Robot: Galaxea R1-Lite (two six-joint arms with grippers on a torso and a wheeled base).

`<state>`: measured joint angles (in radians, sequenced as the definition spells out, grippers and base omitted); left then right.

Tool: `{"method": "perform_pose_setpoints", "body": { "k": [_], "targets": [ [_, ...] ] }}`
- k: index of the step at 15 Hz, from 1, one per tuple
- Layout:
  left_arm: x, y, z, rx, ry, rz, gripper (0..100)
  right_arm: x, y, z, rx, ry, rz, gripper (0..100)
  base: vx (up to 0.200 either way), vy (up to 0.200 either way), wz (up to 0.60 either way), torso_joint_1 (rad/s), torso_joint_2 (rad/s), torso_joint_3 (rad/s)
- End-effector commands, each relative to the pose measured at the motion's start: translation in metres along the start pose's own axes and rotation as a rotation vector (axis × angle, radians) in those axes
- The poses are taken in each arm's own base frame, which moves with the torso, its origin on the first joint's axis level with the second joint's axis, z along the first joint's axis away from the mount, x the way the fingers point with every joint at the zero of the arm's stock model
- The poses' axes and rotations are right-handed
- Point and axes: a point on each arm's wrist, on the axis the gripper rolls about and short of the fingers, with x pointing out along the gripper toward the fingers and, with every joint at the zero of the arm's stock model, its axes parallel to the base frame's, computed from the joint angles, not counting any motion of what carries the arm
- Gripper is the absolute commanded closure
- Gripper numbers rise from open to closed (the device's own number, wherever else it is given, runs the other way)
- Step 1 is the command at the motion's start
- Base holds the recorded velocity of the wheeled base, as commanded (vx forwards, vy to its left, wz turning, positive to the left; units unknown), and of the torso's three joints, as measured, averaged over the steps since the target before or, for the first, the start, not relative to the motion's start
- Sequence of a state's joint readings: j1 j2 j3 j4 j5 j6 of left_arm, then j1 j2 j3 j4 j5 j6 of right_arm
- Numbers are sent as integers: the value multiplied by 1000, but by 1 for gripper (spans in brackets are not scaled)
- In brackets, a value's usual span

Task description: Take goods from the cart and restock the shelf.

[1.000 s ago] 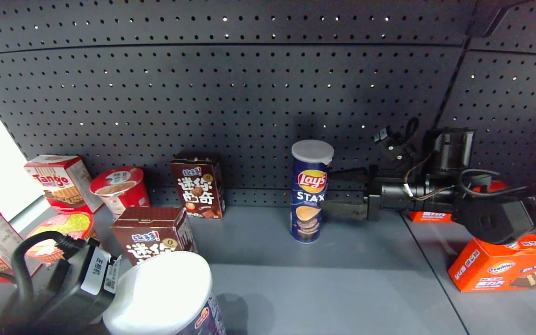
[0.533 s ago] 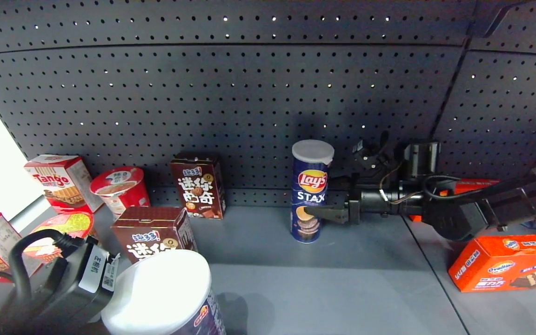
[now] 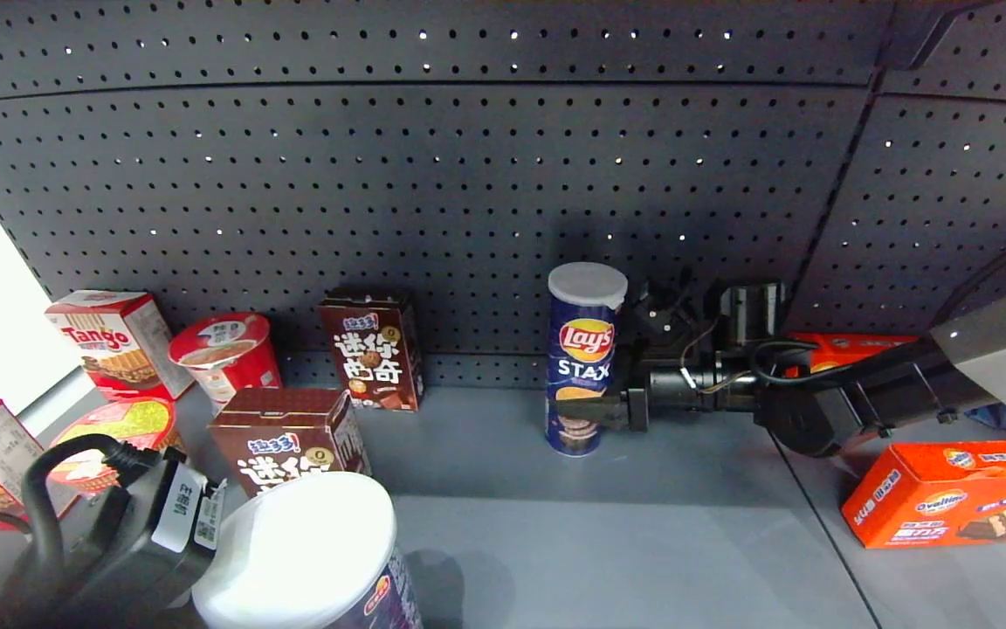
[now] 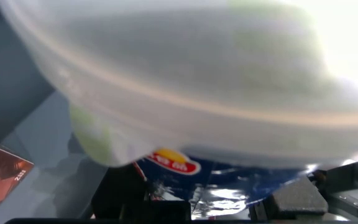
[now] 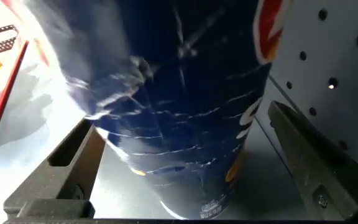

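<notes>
Right gripper (image 3: 595, 402), wide, flanks upright chips can (image 3: 586, 345); left gripper (image 4: 210, 202) holds second can (image 3: 302, 542).

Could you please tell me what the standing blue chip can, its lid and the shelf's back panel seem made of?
Chip can: probably cardboard under a glossy printed wrap, given the sheen and fine creases in the right wrist view. Lid: whitish plastic, matte and smooth. Back panel: likely dark painted metal, with regular punched holes.
</notes>
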<state>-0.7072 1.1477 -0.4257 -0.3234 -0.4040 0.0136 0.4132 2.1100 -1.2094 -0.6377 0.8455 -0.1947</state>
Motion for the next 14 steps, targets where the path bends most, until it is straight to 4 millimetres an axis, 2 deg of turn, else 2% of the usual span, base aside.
{"method": "perform_pose_setpoints", "body": {
  "k": [1, 5, 8, 11, 14],
  "targets": [
    [0, 0, -1, -1, 3, -1, 100, 0, 0, -1, 2, 2, -1, 100, 0, 0, 0, 0, 0, 0],
    [0, 0, -2, -2, 5, -1, 100, -2, 3, 3, -5, -3, 0, 100, 0, 0, 0, 0, 0, 0],
    [0, 0, -2, -2, 6, 1, 100, -6, 16, 11, -13, -8, 13, 100, 0, 0, 0, 0, 0, 0],
    [0, 1, -2, -4, 5, 2, 100, -27, 43, 27, -23, -16, 17, 100, 0, 0, 0, 0, 0, 0],
    [-1, 1, -1, -2, -1, 5, 100, -46, 63, 32, -24, -12, -17, 100, 0, 0, 0, 0, 0, 0]
  ]
}}
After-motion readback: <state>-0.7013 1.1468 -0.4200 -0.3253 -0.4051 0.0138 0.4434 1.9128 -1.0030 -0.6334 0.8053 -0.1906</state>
